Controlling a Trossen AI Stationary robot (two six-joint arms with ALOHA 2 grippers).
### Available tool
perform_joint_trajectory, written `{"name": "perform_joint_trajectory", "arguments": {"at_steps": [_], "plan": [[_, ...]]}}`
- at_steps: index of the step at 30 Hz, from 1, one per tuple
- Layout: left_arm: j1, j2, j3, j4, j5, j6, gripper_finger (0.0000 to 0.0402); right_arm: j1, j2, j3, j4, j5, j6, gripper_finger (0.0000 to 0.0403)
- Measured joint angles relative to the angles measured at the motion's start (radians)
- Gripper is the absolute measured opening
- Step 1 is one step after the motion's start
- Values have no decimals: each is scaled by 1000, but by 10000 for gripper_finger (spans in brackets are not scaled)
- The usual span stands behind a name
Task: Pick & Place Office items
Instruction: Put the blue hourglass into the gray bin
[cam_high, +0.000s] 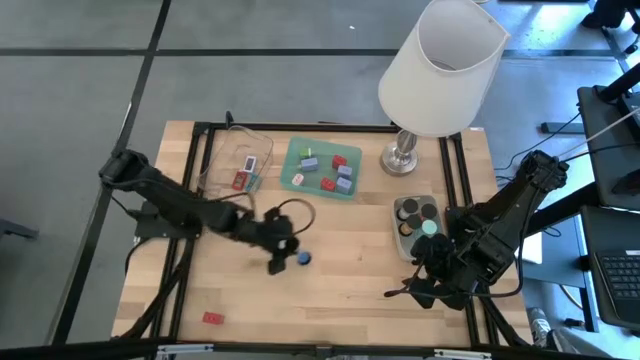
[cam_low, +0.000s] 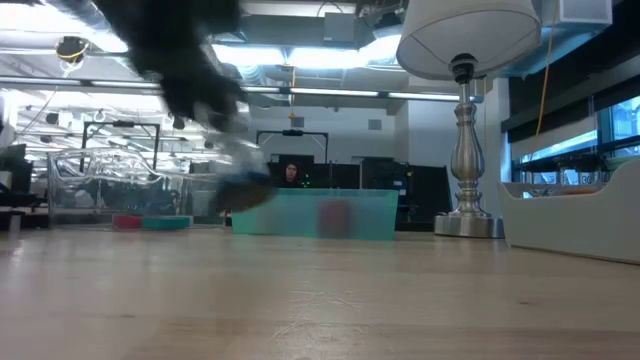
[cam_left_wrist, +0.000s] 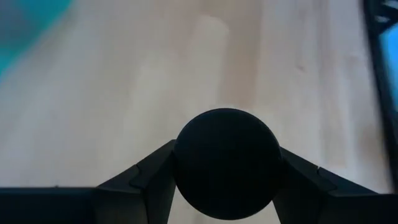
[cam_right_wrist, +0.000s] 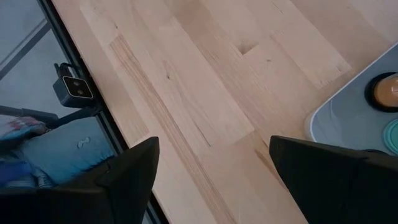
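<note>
Wooden table w/ black frame, grey floor around; lab room w/ ceiling lights behind in low view. Big white-shaded lamp stands at far edge. Green tray beside it holds several small blocks, red, lavender, blue; clear tray to its left has a red piece or two. Grey tray near right arm holds black caps + one mint-green cap. Left gripper mid-table, fingers clamped on a black round cap, part of it blue. Lone flat red rectangle near front-left edge. Right gripper waits by the grey tray, jaws apart, nothing between.
</note>
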Motion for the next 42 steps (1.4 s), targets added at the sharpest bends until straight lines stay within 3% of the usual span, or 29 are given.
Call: {"name": "perform_joint_trajectory", "arguments": {"at_steps": [8, 13, 17, 28, 42], "plan": [[114, 293, 299, -99, 15, 226, 208, 0, 0, 0, 0, 0, 0, 309], [151, 458, 520, -263, 14, 259, 209, 0, 0, 0, 1, 0, 0, 309], [159, 532, 619, -344, 11, 297, 210, 0, 0, 0, 5, 1, 0, 309], [156, 546, 642, -360, 3, 303, 212, 0, 0, 0, 12, 2, 0, 309], [149, 539, 642, -360, 3, 302, 257, 0, 0, 0, 15, 2, 0, 309]]}}
